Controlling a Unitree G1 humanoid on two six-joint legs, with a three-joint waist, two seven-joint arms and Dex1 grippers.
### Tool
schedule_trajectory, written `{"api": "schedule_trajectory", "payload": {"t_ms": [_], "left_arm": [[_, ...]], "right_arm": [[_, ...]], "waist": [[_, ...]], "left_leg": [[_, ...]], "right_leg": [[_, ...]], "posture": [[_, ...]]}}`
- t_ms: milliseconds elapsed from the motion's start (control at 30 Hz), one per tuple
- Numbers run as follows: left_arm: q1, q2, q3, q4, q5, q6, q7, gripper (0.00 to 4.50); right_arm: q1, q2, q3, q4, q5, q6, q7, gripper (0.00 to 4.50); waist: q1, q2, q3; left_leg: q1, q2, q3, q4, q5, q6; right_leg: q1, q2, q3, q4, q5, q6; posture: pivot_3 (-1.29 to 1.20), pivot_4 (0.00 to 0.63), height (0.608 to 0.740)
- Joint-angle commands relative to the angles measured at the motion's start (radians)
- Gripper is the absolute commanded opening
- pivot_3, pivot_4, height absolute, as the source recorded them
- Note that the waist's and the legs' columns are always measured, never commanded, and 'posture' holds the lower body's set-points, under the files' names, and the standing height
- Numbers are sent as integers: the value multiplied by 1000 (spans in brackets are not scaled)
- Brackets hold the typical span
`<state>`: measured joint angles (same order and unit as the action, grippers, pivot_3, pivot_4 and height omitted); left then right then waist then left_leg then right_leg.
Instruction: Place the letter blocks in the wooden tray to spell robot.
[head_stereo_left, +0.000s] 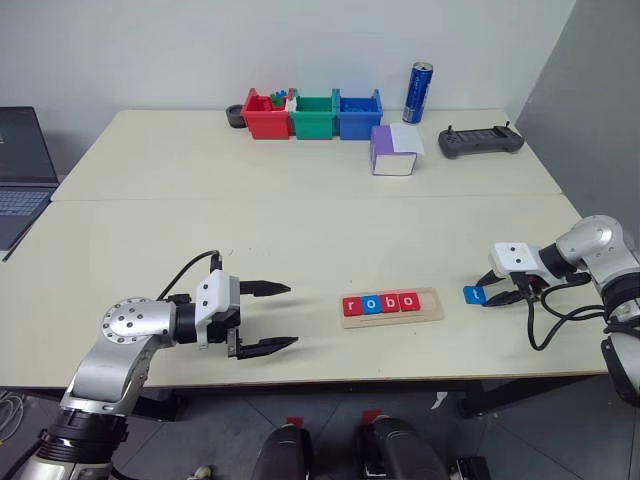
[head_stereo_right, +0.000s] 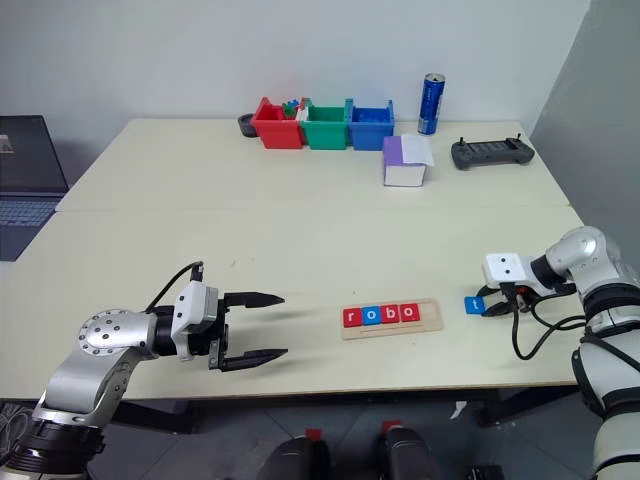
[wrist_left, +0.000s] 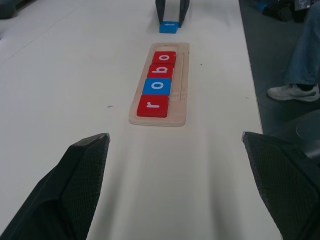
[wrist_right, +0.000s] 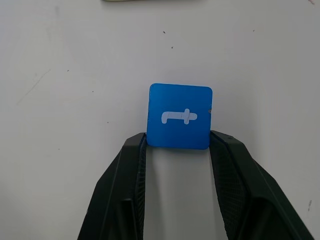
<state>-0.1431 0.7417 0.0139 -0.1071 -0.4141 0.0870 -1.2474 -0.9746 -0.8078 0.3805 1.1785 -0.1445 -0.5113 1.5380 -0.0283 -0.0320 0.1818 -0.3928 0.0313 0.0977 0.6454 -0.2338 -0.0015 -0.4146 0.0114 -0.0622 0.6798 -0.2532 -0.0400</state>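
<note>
Holding r, o, b, o: wooden tray (head_stereo_left: 432, 309); right tool (wrist_right: 177, 142) seemingly pinching blue t tile (wrist_right: 180, 116); left tool (head_stereo_left: 268, 318) spread.

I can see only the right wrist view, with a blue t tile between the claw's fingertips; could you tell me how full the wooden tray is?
Observer: Four letter blocks sit in the wooden tray, reading r, o, b, o.
Operator: Thank you. Which end is free?
Observer: The end towards the right claw; the blue t block is pinched in that claw just beyond it.
Operator: And the other arm?
Observer: The left claw hangs open to the left of the tray, holding nothing.
</note>
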Motion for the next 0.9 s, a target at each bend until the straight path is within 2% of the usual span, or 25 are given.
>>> {"api": "schedule_trajectory", "payload": {"t_ms": [33,167,300,433,600,900], "left_arm": [[-19,-3,8,-10,-8,-10,0,4500],[-27,-6,5,-4,-7,-11,-2,4500],[-32,-6,4,5,-8,-12,-8,4500],[-35,-13,-5,6,-5,-13,-5,4500],[-40,-19,-6,8,0,-13,-5,4500],[-20,-19,2,-9,-3,-10,5,4500]], "right_arm": [[-13,-1,-29,-39,23,23,72,1476],[-8,-48,22,-181,149,148,76,1476],[49,-149,108,-556,309,387,76,1476],[94,-161,126,-766,323,517,76,1476],[114,-115,126,-822,246,585,71,1476],[130,-62,132,-832,148,579,55,1476]], "waist": [[0,0,0],[0,1,0],[3,2,1],[3,2,1],[7,2,1],[10,2,1]], "left_leg": [[0,0,0,0,0,0],[-2,0,0,-1,0,0],[-6,0,0,-1,0,0],[-6,0,-1,-1,0,0],[-7,0,-1,-1,0,0],[-7,0,-1,-1,0,0]], "right_leg": [[0,0,0,0,0,0],[-2,0,0,0,-1,-1],[-6,0,0,0,-1,-1],[-6,0,-1,0,-1,-1],[-6,0,-1,0,-1,-1],[-7,0,-1,0,-1,-1]], "posture": [[0,150,740],[0,150,740],[0,150,740],[0,150,740],[0,150,740],[0,150,740]]}}
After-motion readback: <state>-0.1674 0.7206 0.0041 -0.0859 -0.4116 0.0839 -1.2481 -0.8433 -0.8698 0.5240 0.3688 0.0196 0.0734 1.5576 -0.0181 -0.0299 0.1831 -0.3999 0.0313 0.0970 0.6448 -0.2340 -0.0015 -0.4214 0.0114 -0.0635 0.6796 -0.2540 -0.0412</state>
